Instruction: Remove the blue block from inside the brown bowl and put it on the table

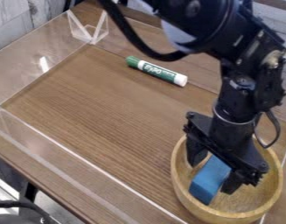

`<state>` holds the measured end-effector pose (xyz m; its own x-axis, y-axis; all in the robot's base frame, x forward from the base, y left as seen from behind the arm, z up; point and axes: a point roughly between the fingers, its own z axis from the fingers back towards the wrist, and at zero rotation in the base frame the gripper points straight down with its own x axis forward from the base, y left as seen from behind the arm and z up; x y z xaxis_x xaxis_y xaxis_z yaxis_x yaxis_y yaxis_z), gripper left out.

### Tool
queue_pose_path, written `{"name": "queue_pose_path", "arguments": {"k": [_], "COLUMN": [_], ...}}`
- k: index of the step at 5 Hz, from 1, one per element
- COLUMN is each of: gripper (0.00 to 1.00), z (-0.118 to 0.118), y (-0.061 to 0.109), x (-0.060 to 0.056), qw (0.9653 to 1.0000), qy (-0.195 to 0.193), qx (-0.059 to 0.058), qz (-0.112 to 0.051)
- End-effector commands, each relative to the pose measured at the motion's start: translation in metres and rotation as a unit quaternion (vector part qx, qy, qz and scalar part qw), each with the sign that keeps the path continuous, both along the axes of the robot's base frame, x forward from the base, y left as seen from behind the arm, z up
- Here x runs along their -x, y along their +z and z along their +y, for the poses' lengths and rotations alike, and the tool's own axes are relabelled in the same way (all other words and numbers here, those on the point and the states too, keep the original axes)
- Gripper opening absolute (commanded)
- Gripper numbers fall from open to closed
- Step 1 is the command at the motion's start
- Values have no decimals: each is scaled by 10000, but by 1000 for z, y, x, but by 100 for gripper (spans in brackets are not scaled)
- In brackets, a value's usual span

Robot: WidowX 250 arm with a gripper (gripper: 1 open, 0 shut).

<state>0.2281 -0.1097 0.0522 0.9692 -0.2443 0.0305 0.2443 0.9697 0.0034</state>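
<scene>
The blue block [208,183] lies inside the brown bowl [184,186] at the lower right of the table [104,101]. My black gripper [223,169] points straight down into the bowl with its jaws open, one finger on each side of the block's upper end. The fingers straddle the block; I cannot tell whether they touch it. The bowl's far side is hidden behind the arm.
A green-and-white marker [156,71] lies on the tabletop toward the back. Low clear acrylic walls [40,63] run along the table's left and back edges. The black arm [215,31] reaches in from the upper right.
</scene>
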Motion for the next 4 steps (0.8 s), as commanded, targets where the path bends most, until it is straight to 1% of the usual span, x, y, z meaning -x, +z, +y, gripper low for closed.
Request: {"name": "queue_pose_path", "arguments": {"k": [1,4], "gripper": [0,0], "z": [1,9], "y": [3,18], "x": [-6,-6], "qw": [9998,9999], "qy": [7,-83], "qx": [59,-55], "qz": [-163,-128]}}
